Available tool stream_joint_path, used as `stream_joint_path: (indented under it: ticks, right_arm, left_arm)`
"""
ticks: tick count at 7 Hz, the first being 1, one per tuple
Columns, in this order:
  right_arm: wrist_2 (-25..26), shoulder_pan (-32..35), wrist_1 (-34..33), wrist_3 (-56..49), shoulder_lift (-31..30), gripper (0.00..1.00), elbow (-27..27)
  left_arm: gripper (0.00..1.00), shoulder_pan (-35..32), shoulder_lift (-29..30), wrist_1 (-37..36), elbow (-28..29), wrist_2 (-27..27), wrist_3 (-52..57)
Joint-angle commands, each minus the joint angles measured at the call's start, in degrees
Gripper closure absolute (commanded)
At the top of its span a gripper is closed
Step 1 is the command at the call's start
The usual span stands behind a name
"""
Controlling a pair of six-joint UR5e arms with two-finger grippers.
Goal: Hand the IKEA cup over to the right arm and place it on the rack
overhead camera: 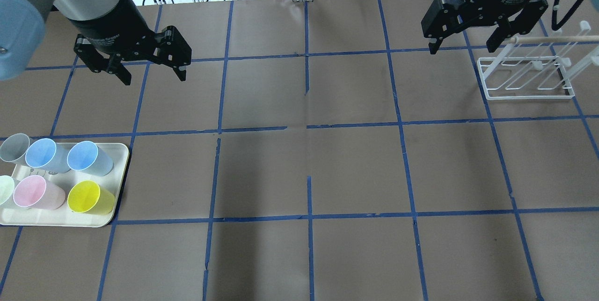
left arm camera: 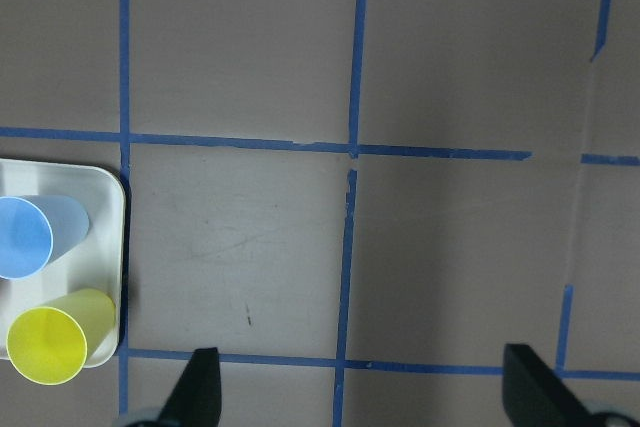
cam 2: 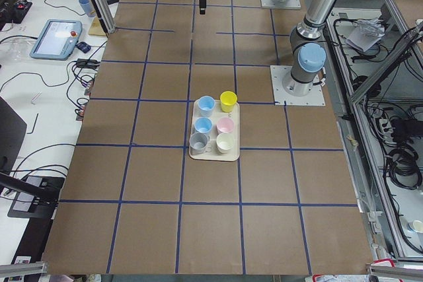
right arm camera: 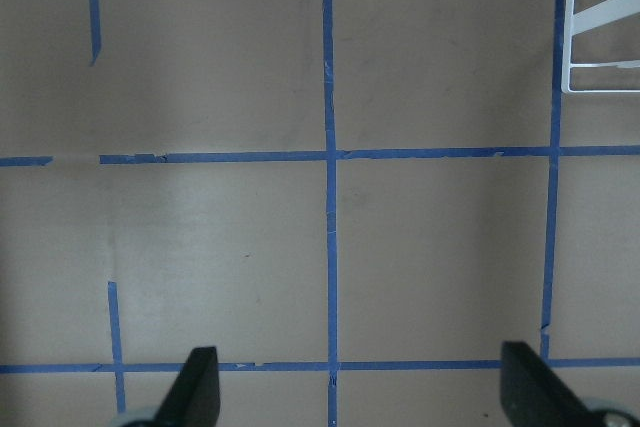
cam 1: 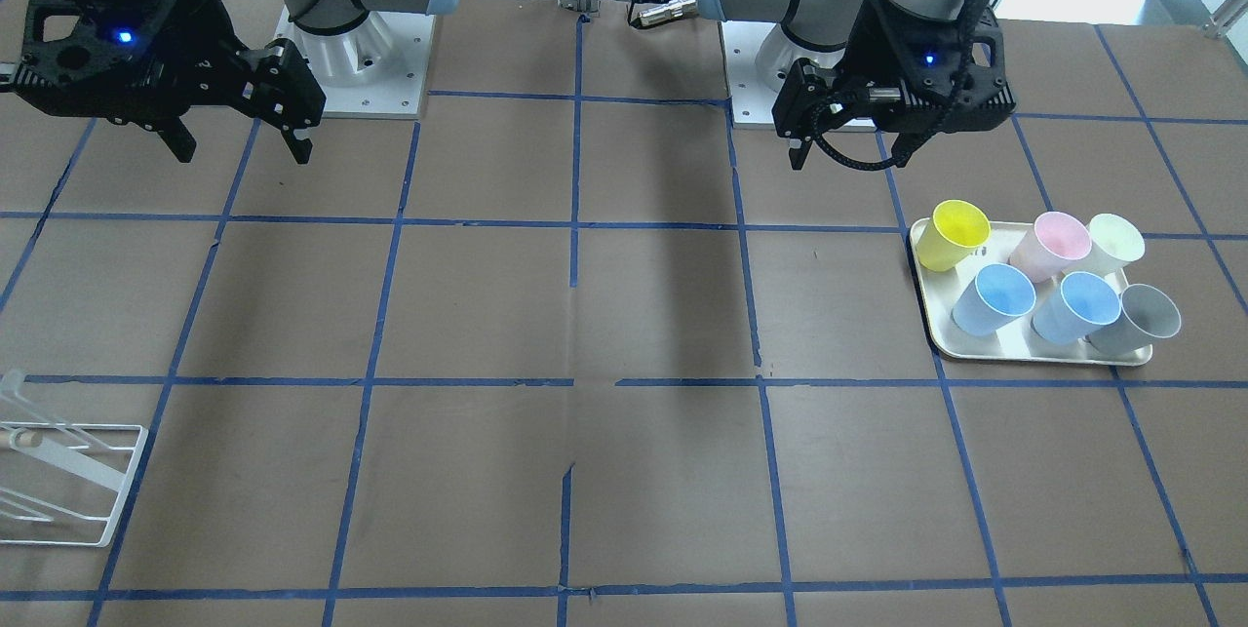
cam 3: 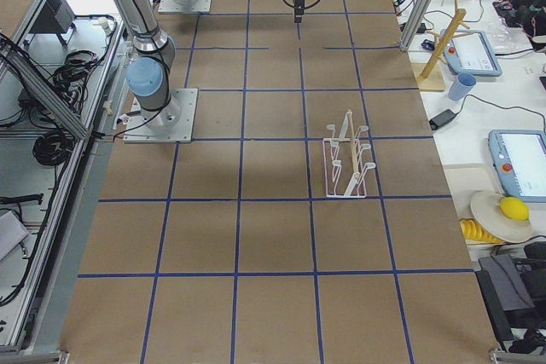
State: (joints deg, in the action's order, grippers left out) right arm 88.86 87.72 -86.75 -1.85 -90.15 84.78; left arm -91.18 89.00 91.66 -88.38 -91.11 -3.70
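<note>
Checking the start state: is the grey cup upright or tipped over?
Upright. The grey cup stands on the tray with its open mouth up, beside a blue cup.

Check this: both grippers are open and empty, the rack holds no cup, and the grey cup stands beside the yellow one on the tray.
Not beside: the grey cup and the yellow cup stand at opposite corners of the tray, as the overhead exterior view shows. The rest is right.
</note>
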Motion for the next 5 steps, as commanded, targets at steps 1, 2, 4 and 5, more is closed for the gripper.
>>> stream_joint_path:
  ticks: [1, 2, 4, 5]
  right_arm:
    - [0.00, 0.00, 0.00, 0.00, -0.12, 0.00, 0.12]
    - [0.00, 0.00, 0.00, 0.00, -0.12, 0.00, 0.21]
    - [0.00, 0.00, 0.00, 0.00, -0.12, 0.00, 0.21]
    - [0.00, 0.00, 0.00, 0.00, -0.12, 0.00, 0.21]
  left_arm:
    - [0.00, -0.23, 1.70, 0.36, 2.23, -2.82, -0.17]
    - [0.00, -0.23, 2.57, 0.71, 3.64, -4.50, -0.26]
    - [0.00, -0.05, 2.67, 0.63, 3.91, -2.33, -0.43]
    - [0.00, 0.03, 1.54, 0.63, 2.35, -2.24, 0.09]
